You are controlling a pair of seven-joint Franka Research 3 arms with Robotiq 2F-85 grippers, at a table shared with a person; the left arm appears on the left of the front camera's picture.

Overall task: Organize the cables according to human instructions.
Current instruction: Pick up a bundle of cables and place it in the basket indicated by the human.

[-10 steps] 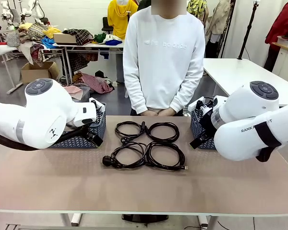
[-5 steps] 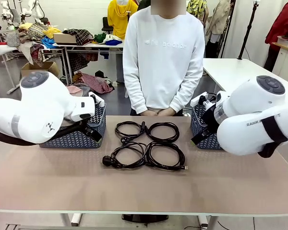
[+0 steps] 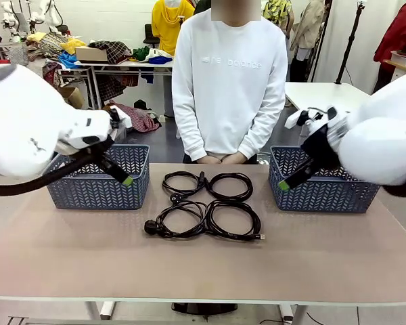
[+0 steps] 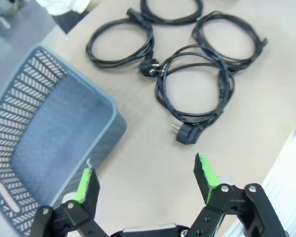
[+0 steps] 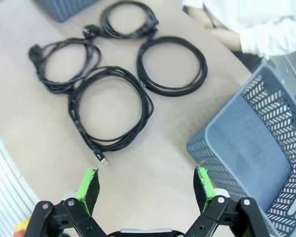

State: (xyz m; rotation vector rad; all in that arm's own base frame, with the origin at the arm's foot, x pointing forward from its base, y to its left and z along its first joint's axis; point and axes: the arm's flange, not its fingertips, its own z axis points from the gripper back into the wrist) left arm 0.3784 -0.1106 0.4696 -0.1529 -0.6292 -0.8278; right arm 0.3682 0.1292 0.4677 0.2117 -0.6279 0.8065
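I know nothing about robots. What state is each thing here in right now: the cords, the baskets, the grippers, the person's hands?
Four thin black coiled cables: lying coiled on the brown table, none picked up.
Left blue-grey plastic lattice basket: upright, empty.
Right blue-grey plastic lattice basket: upright, empty.
Left gripper: open, holding nothing.
Right gripper: open, holding nothing.
Person's hands: clasped together at the far edge.

Four coiled black cables point(image 3: 205, 220) cluster on the table point(image 3: 88, 261).

Bright even light; wrist views soft, distorted.
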